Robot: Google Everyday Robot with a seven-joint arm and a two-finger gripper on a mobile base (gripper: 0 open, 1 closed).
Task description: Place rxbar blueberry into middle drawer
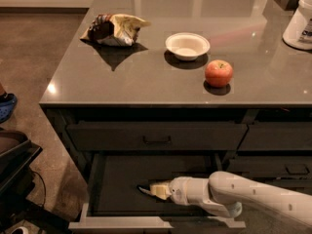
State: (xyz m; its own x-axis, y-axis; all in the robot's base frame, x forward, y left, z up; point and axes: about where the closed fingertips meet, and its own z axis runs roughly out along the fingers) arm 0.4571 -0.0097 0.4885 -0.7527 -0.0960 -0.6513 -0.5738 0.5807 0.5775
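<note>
Camera view: the middle drawer (117,179) stands pulled out below the counter (146,77), its dark floor open to view and its pale rim along the bottom edge. The arm (253,199) reaches in from 3 o'clock, lying low over the drawer floor. The gripper (155,190) is inside the drawer, about the middle of its width and toward the front rim, pointing to 9 o'clock. The bar (144,189) sticks out of the gripper's tip at 9 o'clock, a small dark sliver with a light edge, low over the floor or on it; I cannot tell which. The jaws look narrow and seem closed on the bar's near end, though the drawer is dim there.

Above the open drawer is a shut drawer front (156,136) with a dark handle. On the counter a chip bag (115,29) lies at 10 o'clock, a white bowl (187,46) near the middle, and an apple (219,72) just beside the bowl at its 4 o'clock. A white tub (301,21) stands at the 2 o'clock edge, partly cut off.
</note>
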